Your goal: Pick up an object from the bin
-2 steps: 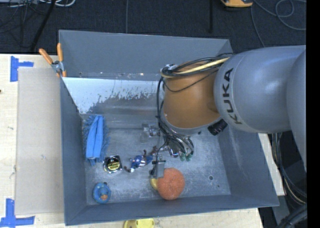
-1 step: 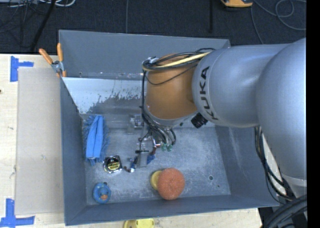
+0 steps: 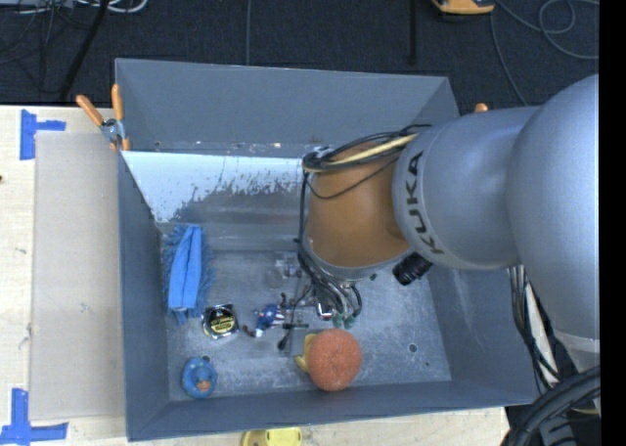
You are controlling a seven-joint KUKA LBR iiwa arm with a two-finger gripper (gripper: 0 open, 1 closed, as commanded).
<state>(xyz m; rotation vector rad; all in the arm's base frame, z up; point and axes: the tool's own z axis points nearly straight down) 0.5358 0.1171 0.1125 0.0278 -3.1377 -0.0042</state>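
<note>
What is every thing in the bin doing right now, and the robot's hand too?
Robot's hand: down low inside the grey metal bin, near its floor.
Rough orange ball: on the floor right beside the hand, not lifted.
Tiny blue-and-white thing: lying just left of the hand.
Small black-and-yellow tape measure: lying further left.
Long blue cloth-like bundle: lying at the left side.
Small round blue thing: resting alone by the front left corner.

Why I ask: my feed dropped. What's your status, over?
Gripper down near bin floor. Orange-red ball closest, by near wall. Small blue thing and tape measure left of it.
</note>
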